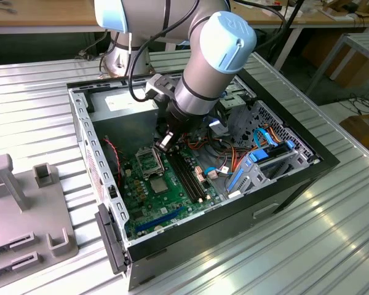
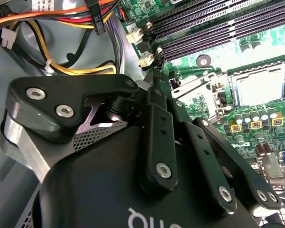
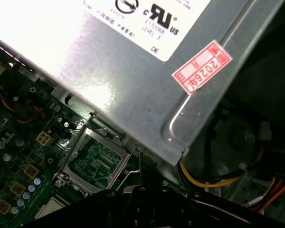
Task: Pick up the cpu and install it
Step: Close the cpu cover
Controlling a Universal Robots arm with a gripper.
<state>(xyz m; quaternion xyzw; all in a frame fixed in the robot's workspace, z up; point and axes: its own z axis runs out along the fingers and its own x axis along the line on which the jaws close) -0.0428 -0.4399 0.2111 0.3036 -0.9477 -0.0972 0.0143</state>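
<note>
While claw (image 1: 164,142) hovers near socket (image 1: 149,162), cpu (image 1: 159,184) inside

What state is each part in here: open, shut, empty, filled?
case: open, side panel off.
socket: metal frame lifted, filled.
cpu: lying flat in the socket, not clamped down.
memory slots: empty.

One cpu (image 1: 158,184), one socket (image 1: 149,161), four memory slots (image 1: 188,176), one power supply (image 1: 123,108), one computer case (image 1: 203,239), one arm (image 1: 215,61).
</note>
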